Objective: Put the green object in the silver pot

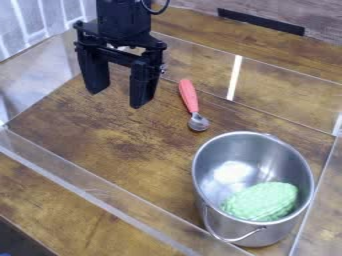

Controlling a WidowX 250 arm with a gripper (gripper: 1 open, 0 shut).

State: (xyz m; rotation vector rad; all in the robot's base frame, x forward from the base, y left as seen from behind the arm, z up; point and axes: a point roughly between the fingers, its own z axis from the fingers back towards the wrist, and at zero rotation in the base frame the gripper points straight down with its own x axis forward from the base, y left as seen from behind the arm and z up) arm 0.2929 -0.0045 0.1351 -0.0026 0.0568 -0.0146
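Green object (pixel 261 202) inside silver pot (pixel 214 160)

The bench (pixel 100 150) has a dark brown wood-grain top, its boards running diagonally across the view. Clear plastic walls (pixel 80 180) stand on it and fence in the working area; one panel runs along the near-left edge, another along the far side, and both catch pale glare. Two things rest directly on the wood. A spoon (pixel 191 103) with a red handle and a small metal bowl lies flat near the middle. The silver pot (pixel 251 185) stands upright at the lower right, close to the spoon's bowl but apart from it.
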